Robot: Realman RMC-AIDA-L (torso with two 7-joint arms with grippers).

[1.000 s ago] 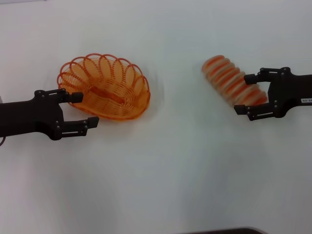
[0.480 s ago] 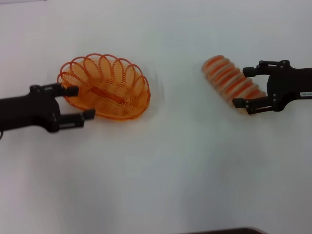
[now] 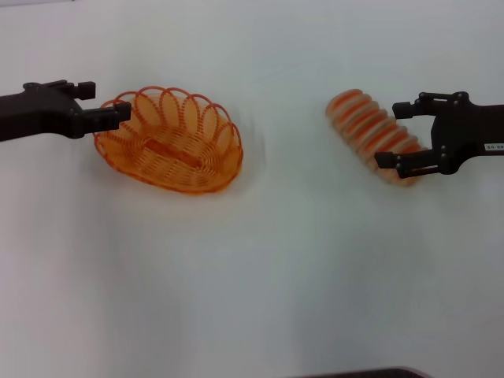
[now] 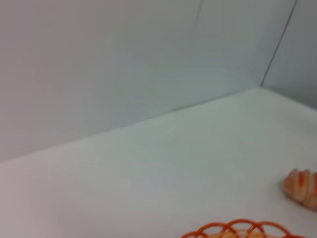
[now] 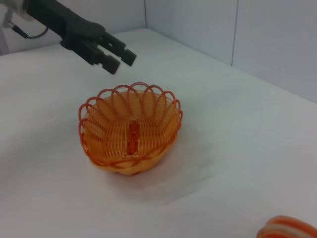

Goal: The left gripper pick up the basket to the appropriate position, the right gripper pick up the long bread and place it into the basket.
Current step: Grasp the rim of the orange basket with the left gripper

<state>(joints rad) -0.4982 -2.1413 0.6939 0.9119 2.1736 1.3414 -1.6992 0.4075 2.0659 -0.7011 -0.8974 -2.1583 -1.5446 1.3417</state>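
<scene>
The orange wire basket (image 3: pixel 206 170) stands empty on the white table at the left. My left gripper (image 3: pixel 110 100) is open at the basket's far left rim. The right wrist view shows it (image 5: pixel 119 58) raised above and behind the basket (image 5: pixel 130 163), not touching it. The long bread (image 3: pixel 364 124), tan with orange-red stripes, lies at the right. My right gripper (image 3: pixel 389 135) is open and raised above the bread's right end. The left wrist view shows only a bit of basket rim (image 4: pixel 237 229) and one bread end (image 4: pixel 302 186).
The white table (image 3: pixel 260 268) runs to pale walls at the back, seen in both wrist views. A dark edge (image 3: pixel 362 372) shows at the bottom of the head view.
My left gripper has moved from the basket's near left side away to its far left rim. My right gripper has stayed above the bread's right end, shifting only slightly.
</scene>
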